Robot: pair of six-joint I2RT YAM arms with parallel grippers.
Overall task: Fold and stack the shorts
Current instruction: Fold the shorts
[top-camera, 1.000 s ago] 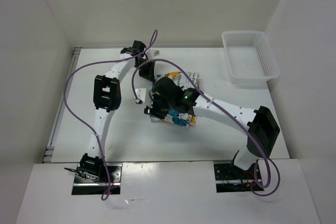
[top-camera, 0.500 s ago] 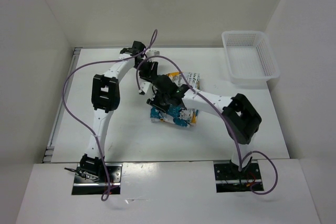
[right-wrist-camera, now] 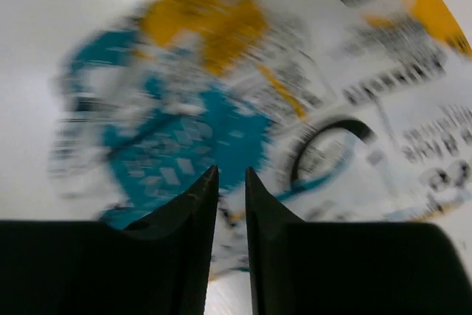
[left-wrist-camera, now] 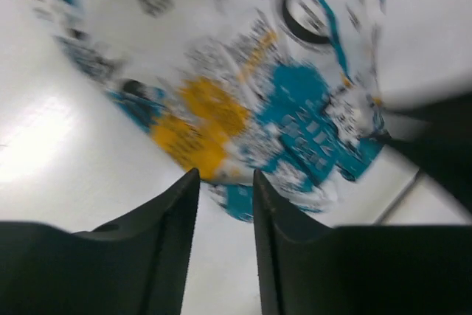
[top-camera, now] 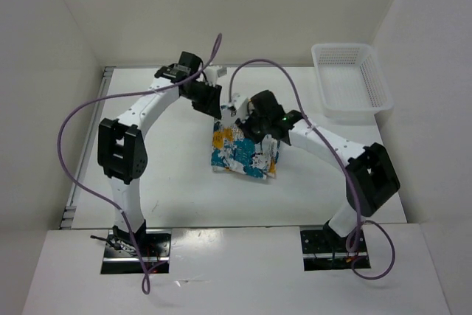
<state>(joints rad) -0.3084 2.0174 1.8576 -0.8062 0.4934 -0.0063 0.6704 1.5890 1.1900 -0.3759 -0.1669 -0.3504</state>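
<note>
The shorts [top-camera: 240, 154] lie folded into a small printed bundle at the middle of the white table [top-camera: 169, 182]. My left gripper [top-camera: 214, 105] hovers just past the bundle's far left corner. My right gripper [top-camera: 245, 119] hovers over its far edge. In the left wrist view the shorts [left-wrist-camera: 295, 108] lie ahead of the left gripper [left-wrist-camera: 226, 175], whose jaws stand a narrow slit apart over bare table, holding nothing. In the right wrist view the right gripper [right-wrist-camera: 231, 171] is above the print of the shorts [right-wrist-camera: 199, 138], jaws nearly together and empty. Both wrist views are blurred.
A white plastic mesh basket [top-camera: 355, 113] stands at the table's far right corner. White walls enclose the table on the left, back and right. Purple cables arc above both arms.
The left gripper has risen, and the right gripper has moved right and toward the far side, still over the shorts. The right arm's elbow has swung right and the left arm's elbow left. The folded bundle now lies mostly uncovered.
</note>
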